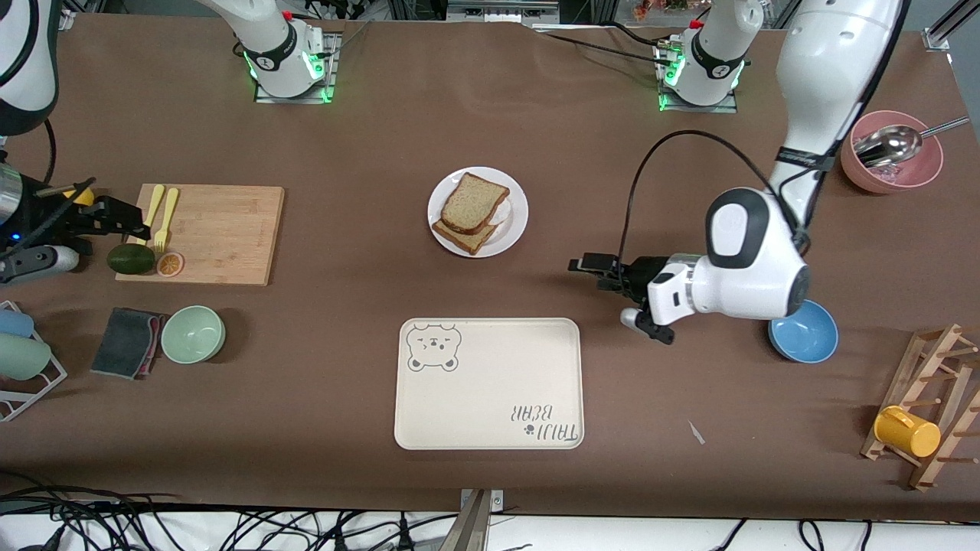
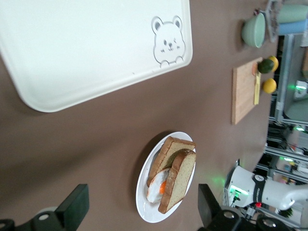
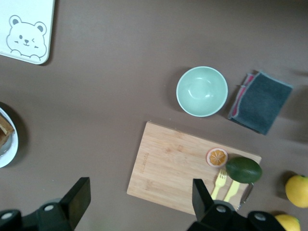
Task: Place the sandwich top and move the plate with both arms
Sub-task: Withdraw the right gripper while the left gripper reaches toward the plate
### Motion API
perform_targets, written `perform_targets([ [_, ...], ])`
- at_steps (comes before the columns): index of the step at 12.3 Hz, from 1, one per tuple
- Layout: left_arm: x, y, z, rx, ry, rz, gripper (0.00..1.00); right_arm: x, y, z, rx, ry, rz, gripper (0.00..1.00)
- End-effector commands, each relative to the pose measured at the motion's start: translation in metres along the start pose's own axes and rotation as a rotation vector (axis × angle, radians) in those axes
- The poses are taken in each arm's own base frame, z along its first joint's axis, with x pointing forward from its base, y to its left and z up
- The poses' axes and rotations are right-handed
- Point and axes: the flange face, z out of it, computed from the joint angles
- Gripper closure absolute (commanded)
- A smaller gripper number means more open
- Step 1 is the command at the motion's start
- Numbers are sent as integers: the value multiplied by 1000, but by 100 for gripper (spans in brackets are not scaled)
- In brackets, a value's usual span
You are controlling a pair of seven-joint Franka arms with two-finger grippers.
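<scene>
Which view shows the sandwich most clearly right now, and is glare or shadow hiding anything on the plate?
Left wrist view: sharp, sidelong, showing the egg under the tilted sandwich top; soft shadow beside the plate, no glare. Front view: evenly lit, egg hidden by the bread. Right wrist view: plate cut off at the frame edge.

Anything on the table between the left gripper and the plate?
No. Between the left gripper and the plate there is only bare brown tabletop, as the front view shows.
</scene>
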Motion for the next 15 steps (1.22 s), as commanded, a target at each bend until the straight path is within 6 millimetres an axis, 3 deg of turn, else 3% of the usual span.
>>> perform_targets([
  [1, -20, -27, 19, -102, 17, 38, 1, -16, 11, -12, 14, 15, 0, 0],
  [3, -30, -34, 35, -108, 0, 23, 1, -28, -9, -21, 44, 32, -38, 0],
  [5, -32, -39, 51, -177, 19, 96, 1, -32, -6, -12, -18, 21, -51, 0],
  [7, -31, -43, 72, -185, -4, 117, 3, -48, 1, -31, -64, 117, -38, 0],
  [8, -33, -40, 87, -184, -26, 121, 11, -62, 16, -36, -73, 159, 0, 0],
  [10, -37, -46, 101, -203, -34, 94, 18, -65, 10, -33, -67, 161, 53, 0],
  [11, -39, -44, 107, -225, -28, 76, 16, -71, 8, -38, -62, 163, 105, 0],
  [13, -43, -36, 112, -230, -48, 86, 1, -78, 2, -40, -50, 130, 141, 0],
  [15, -46, -37, 120, -239, -57, 146, 1, -89, -1, -54, -51, 138, 144, 0],
])
